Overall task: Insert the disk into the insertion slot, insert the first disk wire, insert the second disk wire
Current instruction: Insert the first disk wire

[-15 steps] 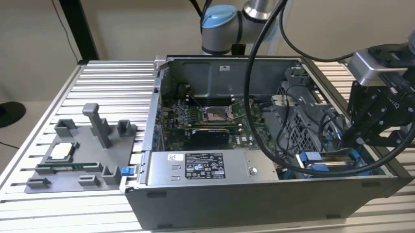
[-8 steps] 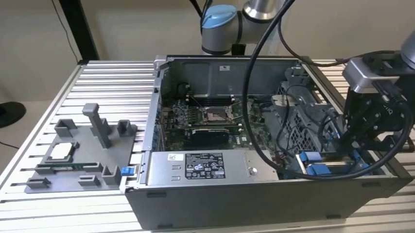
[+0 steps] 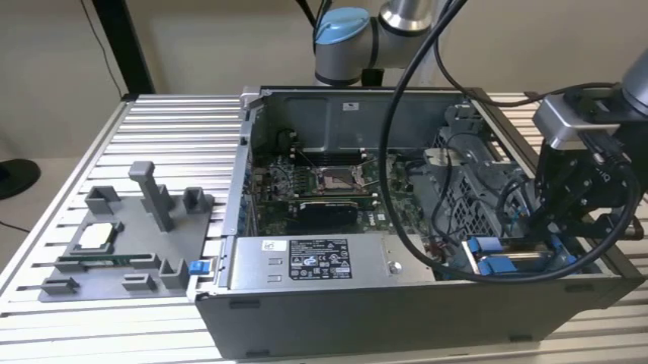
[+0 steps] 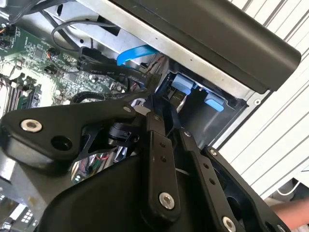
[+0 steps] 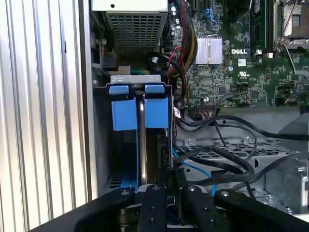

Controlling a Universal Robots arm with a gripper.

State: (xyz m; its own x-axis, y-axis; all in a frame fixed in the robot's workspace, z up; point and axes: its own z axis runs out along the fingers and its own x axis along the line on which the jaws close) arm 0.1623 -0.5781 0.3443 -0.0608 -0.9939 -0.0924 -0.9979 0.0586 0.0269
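The disk [image 5: 141, 145] stands on edge inside the insertion slot [image 5: 104, 145], with its blue carrier tabs [image 5: 126, 115] at the slot's end. In the exterior view these blue tabs [image 3: 496, 265] sit at the case's near corner, on the exterior view's right. My gripper [image 3: 555, 246] reaches down into that corner. In both wrist views its fingers [image 4: 155, 130] stand close together, pinching a black wire connector [image 4: 145, 79] right beside the disk. My gripper [image 5: 173, 176] hovers over the disk's open end. A flat blue wire [image 4: 135, 53] lies loose nearby.
The grey power supply box [image 3: 314, 262] fills the case's front, with the motherboard [image 3: 324, 182] behind it. A perforated metal cage [image 3: 476, 189] and loops of black cable [image 5: 227, 159] crowd the gripper. A grey fixture tray [image 3: 121, 243] lies on the slatted table at the exterior view's left.
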